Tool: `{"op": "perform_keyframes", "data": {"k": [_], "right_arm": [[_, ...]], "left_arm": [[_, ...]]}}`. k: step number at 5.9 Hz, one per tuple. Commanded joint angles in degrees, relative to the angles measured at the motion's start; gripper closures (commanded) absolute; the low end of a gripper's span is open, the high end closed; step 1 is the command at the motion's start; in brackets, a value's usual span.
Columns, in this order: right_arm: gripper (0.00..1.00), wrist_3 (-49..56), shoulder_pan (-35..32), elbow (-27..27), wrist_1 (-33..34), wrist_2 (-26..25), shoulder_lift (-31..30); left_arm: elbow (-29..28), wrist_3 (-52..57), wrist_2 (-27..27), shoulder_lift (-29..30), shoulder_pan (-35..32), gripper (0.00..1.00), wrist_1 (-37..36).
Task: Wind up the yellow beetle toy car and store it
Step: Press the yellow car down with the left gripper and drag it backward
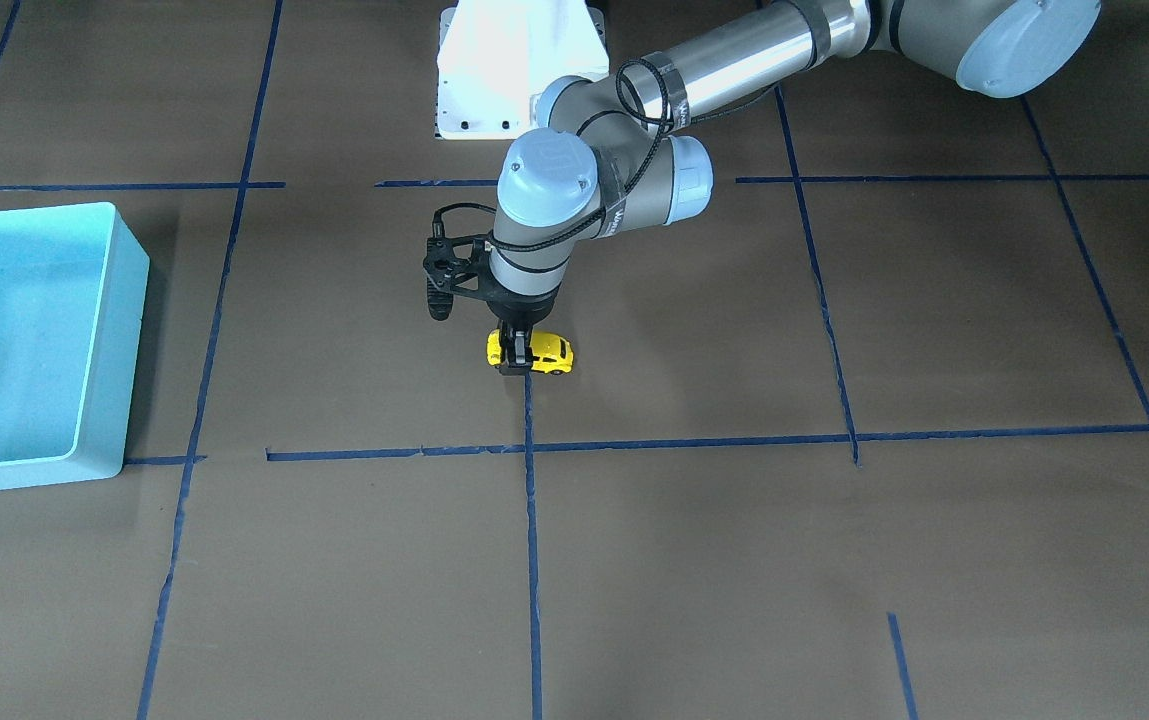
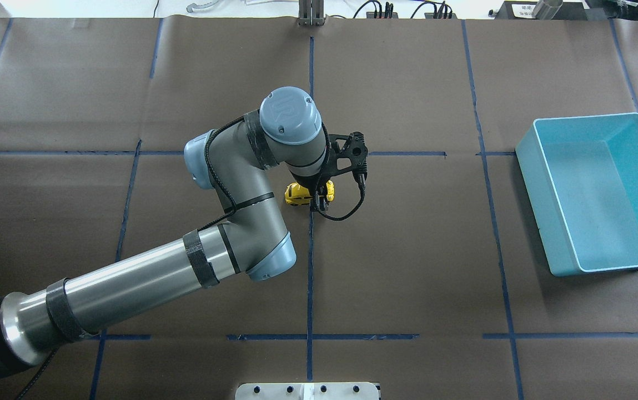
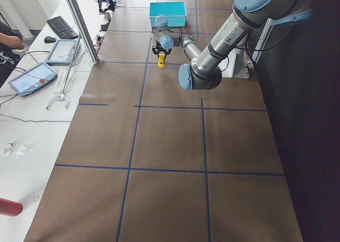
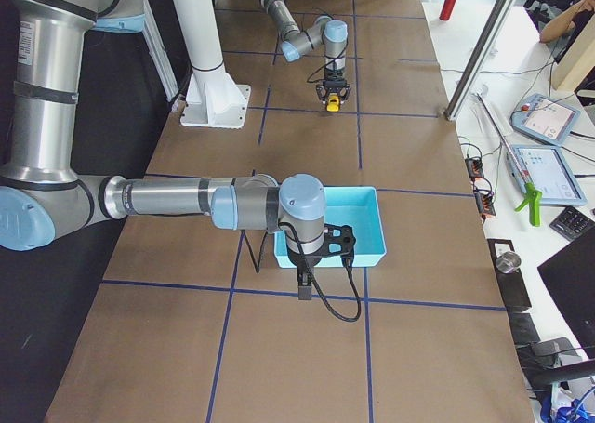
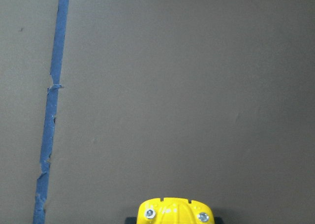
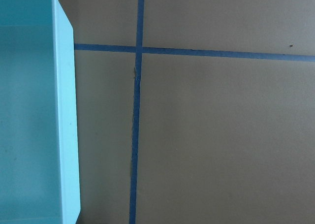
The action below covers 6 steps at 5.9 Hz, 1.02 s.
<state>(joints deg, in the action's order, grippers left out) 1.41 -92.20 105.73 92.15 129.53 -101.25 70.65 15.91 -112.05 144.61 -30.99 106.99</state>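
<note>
While the car (image 1: 546, 352) sits on the bench (image 1: 734, 560), well apart from the bin (image 1: 114, 370) on the side toward the robot's left, the left tool (image 1: 514, 358) stands straight down over it. Its fingers are drawn in narrowly across the car's body, one on each side, and grip it. The wheels appear to rest on the surface rather than hang clear, though the views are too small to be sure. Right tool (image 4: 304, 293): just beside the bin, outside its wall. It shows in one side view only, so whether it is open or closed cannot be told. Bin: nothing seen inside. Step in hand, by judgement: the winding grip, with the car held against the bench and not yet stored. Next move calls for enough downward pressure to make the wheels bite, then a straight drag backward along the car's own length to load the spring. After that comes a lift that keeps the wheels off the bench, a long carry across to the bin, and a low release inside its walls.
</note>
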Motion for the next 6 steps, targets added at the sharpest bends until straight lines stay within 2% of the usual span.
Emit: {"op": "perform_keyframes", "data": {"k": [1,6], "right_arm": [[0.00,0.00,0.00,0.00,0.04,-0.06,0.00],[0.00,-0.09,0.00,0.00,0.04,-0.06,0.00]], "left_arm": [[-0.33,-0.09,-0.19,-0.03,0.40,1.00,0.07],[-1.04,-0.53,-0.10,0.23,1.11,1.00,3.49]]}}
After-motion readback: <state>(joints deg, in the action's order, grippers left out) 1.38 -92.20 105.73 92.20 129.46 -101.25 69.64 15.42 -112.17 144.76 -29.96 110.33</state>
